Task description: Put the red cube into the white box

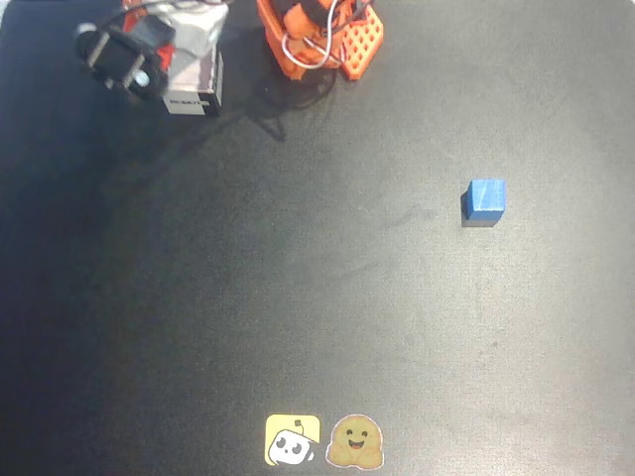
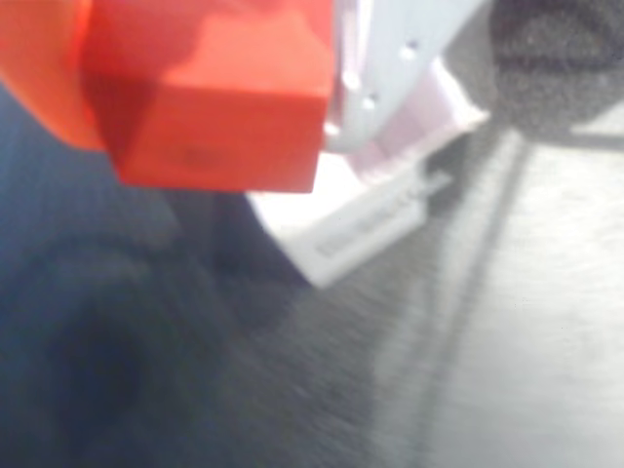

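A: Where was the red cube seen?
B: In the wrist view it was seen at upper left, large and blurred, pressed up against an orange finger of the gripper. The cube appeared to be held, with a pale gripper part against its right side.

A: And the jaw opening?
B: The jaws were closed down to the cube's width, as far as could be judged. The blur was heavy.

A: Was the white box located?
B: Yes. In the overhead view it was found at the top left of the black table, partly covered by the arm's wrist. A dark label strip was seen on its near side. In the wrist view the white box was seen just below and right of the cube, one corner and a labelled wall visible. Whether the cube was over the opening could not be told.

A: Anything else noted?
B: A blue cube was noted at right of the overhead view, well apart from the box. The orange arm base was noted at top centre. Two stickers were noted at the bottom edge.
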`<state>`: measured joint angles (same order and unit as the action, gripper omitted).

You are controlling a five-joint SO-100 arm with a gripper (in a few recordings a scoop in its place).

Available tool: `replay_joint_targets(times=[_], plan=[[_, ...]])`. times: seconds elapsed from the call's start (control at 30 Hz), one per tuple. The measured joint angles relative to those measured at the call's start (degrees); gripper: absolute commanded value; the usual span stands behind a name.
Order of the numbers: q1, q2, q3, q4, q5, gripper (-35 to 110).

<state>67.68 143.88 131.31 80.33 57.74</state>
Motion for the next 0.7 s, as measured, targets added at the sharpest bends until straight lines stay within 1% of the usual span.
replay_joint_targets(times=[0.17,0.33,0.7], plan=[[5.10,0.09,0.53,0.09,-0.09,0],[6.68,0.18,2.02,0.88,0.88,0],[5.89,5.10,5.80,4.57,4.75,0]])
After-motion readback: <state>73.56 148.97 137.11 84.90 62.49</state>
